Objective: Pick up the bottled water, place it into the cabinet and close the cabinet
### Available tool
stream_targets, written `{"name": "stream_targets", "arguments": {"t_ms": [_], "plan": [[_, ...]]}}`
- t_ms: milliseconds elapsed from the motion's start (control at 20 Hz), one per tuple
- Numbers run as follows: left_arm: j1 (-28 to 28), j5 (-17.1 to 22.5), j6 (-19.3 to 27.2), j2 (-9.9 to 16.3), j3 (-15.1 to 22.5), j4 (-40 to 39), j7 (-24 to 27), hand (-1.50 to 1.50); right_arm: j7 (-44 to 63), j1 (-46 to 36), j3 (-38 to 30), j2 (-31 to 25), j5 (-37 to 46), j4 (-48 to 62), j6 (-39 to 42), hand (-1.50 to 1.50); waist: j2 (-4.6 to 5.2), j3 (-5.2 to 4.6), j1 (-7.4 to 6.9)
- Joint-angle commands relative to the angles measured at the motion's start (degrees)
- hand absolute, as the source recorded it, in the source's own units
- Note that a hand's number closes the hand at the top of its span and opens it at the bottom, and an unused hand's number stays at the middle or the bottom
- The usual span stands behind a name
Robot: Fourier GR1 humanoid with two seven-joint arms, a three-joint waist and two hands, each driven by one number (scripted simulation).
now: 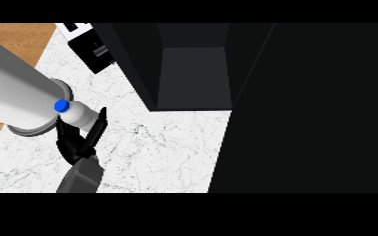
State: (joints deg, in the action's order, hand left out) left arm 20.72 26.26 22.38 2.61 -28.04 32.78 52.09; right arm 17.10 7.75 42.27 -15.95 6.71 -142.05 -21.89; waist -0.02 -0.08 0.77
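- The bottled water (76,114) sits near the left edge of the white marbled tabletop (162,150), blue cap showing on top.
- A black hand (77,141) has its fingers and thumb spread open beside the bottle; its grey forearm comes in from the lower edge. Which hand it is I cannot say for sure; it looks like the left.
- A big grey cylinder stands at the left edge and covers the tabletop there.
- The dark cabinet (192,75) stands open toward the far edge, interior bare and shadowed, well apart from the bottle.
- Its open door (303,110) fills the right side.
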Motion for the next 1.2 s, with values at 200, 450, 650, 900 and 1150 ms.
{"name": "stream_targets", "arguments": {"t_ms": [200, 450, 650, 900, 1150], "plan": [[1.06, 2.4, -4.16, -1.22, -0.84, -3.27, 6.07, 1.5, 0.0, 2.35, -0.44, -3.47, 3.33, -6.45, 0.78, -1.5, 0.0, 0.04, -0.09], [2.65, 4.17, -10.11, 2.16, -0.98, -4.4, 3.5, 1.5, 1.61, -0.27, 1.46, -1.3, 5.48, -3.84, -0.58, -1.5, -0.01, 0.02, -0.18], [2.22, 2.09, -11.82, -0.12, 1.99, -4.6, 5.73, 1.5, 1.42, 0.25, -2.54, -3.56, 1.96, -5.89, -0.16, -1.5, 0.02, 0.03, -0.11], [-1.01, -9.53, -28.37, -1.82, 17.96, -5.9, -0.72, 1.5, -1.05, -1.41, 0.18, -3.34, 0.98, -1.66, -0.01, -1.5, -0.53, 0.0, 1.0], [-6.25, -10.92, -32.98, 0.39, 21.64, 2.8, -1.57, 1.5, 2.85, -0.91, -2.12, -3.98, 1.95, -5.62, -1.55, -1.5, -0.43, 0.1, -1.07]]}}
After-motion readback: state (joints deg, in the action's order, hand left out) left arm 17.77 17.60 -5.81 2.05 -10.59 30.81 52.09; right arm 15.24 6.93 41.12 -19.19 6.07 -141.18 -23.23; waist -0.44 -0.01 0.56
